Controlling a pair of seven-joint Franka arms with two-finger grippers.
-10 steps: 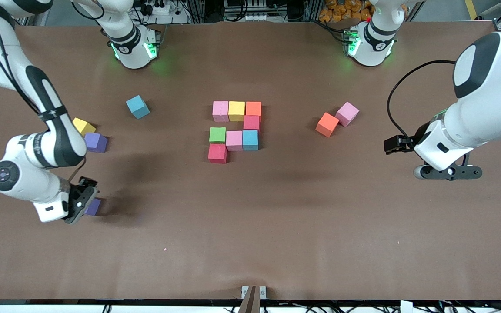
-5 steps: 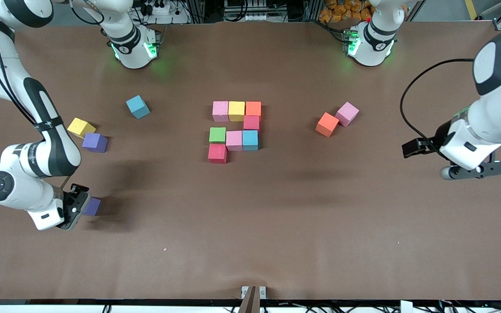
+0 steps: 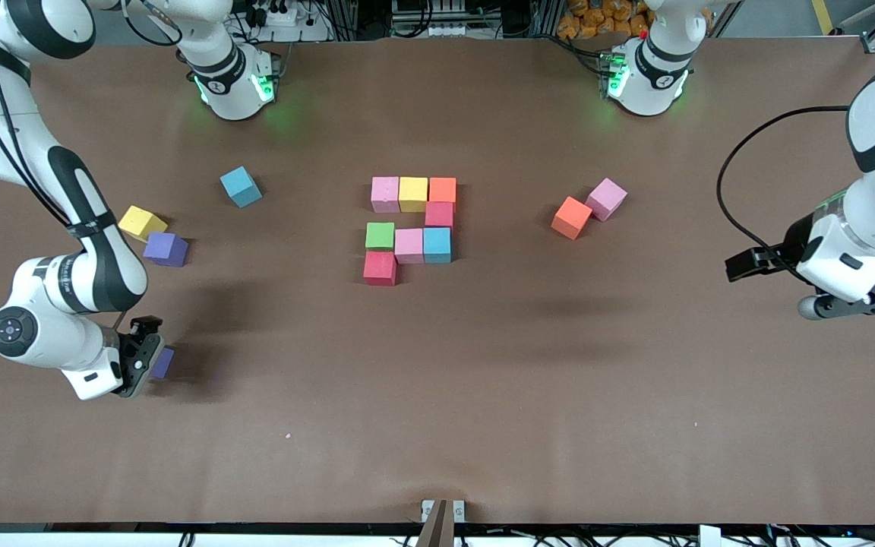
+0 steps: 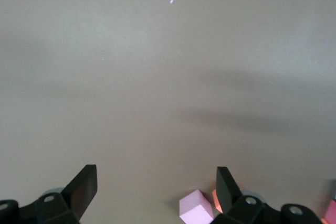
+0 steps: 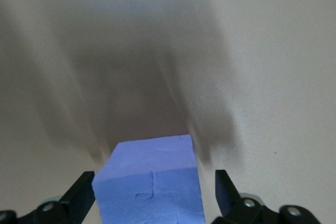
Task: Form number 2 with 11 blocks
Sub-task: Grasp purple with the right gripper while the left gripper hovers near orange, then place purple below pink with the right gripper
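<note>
1. The right arm folds low at its own end of the table — its right gripper (image 3: 150, 363) down near the surface, fingers (image 5: 81, 195) spread wide, not clamped.
2. The left arm waits at its own end, elbow raised, wrist bent downward — the left gripper (image 4: 156, 192) hangs with jaws apart, holding nothing.

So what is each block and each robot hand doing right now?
right gripper: open, fingers either side of a purple block, not gripping.
left gripper: open, empty, waiting at its end of the table.
number 2: unfinished, eight blocks placed.
Loose blocks, resting: blue, yellow, purple, orange, pink.
</note>
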